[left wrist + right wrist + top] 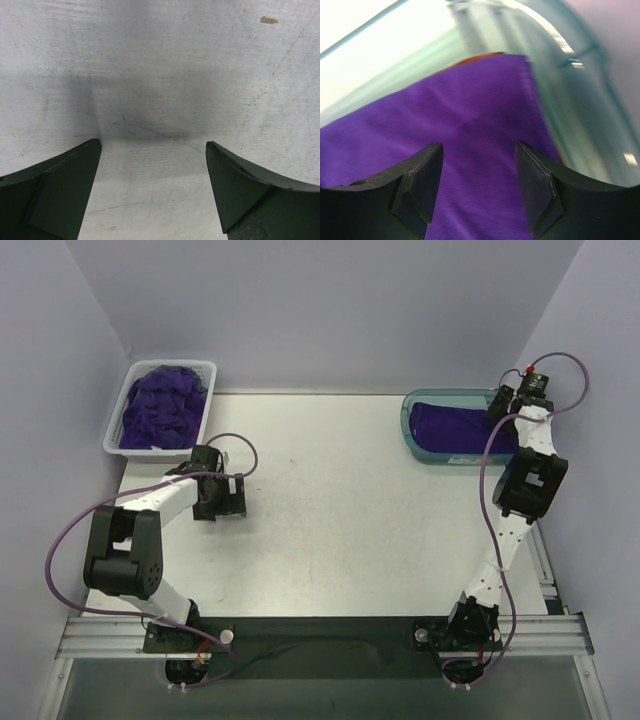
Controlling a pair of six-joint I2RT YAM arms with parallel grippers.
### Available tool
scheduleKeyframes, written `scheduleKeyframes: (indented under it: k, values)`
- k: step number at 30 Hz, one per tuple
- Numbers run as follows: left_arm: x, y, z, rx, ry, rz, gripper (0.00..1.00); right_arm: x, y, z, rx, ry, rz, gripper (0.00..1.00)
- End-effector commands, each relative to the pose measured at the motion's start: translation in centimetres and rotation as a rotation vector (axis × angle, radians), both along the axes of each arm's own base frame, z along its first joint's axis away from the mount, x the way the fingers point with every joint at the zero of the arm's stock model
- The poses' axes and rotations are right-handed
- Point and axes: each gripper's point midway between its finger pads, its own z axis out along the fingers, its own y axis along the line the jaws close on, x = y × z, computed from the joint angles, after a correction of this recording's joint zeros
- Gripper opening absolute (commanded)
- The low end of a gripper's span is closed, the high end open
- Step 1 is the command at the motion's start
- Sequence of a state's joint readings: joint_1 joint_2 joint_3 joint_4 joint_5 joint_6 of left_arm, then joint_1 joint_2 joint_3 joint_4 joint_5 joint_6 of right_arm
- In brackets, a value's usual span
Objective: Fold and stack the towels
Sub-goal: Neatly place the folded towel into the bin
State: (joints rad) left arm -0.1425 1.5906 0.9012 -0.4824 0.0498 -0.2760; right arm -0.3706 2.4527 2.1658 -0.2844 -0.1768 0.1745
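Observation:
A folded purple towel point(450, 425) lies in the teal tray point(408, 422) at the back right. In the right wrist view the same purple towel point(470, 130) fills the frame, with a sliver of the rust-orange towel point(480, 57) showing under its far edge. My right gripper point(479, 147) hovers just above it, open, nothing between its fingers. More purple towels point(160, 405) lie crumpled in the white basket point(112, 443) at the back left. My left gripper point(154, 145) stands wide open over bare table just in front of that basket.
The teal tray wall point(580, 100) curves close round the right gripper's right side. White walls enclose the table at the back and both sides. The scratched white tabletop point(160, 75) lies under the left gripper.

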Motion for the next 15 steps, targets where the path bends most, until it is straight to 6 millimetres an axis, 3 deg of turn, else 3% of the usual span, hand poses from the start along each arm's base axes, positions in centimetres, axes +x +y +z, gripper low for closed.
scheduleKeyframes:
  k: [1,4,7,8,9,10,11,12,13,15]
  values:
    - [0.6,0.0,0.1,0.001,0.001,-0.013,0.97,-0.6,-2.7,1.9,-0.163,0.028,-0.070,0.61]
    - [0.6,-0.1,0.1,0.000,0.001,-0.014,0.97,-0.6,-3.8,2.6,-0.258,0.038,-0.090,0.62]
    - [0.6,0.0,0.0,0.002,0.002,-0.015,0.97,-0.1,-3.4,3.4,-0.288,0.017,-0.086,0.63]
    - [0.6,0.0,0.1,0.001,0.001,-0.013,0.97,0.0,-3.2,4.6,-0.299,-0.007,-0.085,0.63]
    - [0.6,0.0,0.1,0.003,-0.002,-0.014,0.97,-0.3,-2.7,4.2,-0.299,-0.001,-0.076,0.63]
    - [0.7,0.0,0.2,0.001,-0.004,-0.015,0.98,0.4,-1.8,6.5,-0.317,-0.061,-0.064,0.63]
    - [0.7,0.0,0.3,0.002,-0.007,-0.014,0.97,0.5,-1.4,7.2,-0.327,-0.081,-0.054,0.63]
    - [0.7,-0.1,0.4,-0.001,-0.010,-0.015,0.97,0.2,-0.6,6.6,-0.327,-0.073,-0.039,0.63]
    - [0.7,0.0,0.5,0.000,-0.011,-0.015,0.97,0.7,0.4,8.6,-0.342,-0.123,-0.023,0.63]
    - [0.8,-0.1,0.8,-0.003,-0.022,-0.017,0.97,0.8,1.8,9.1,-0.351,-0.134,0.007,0.63]
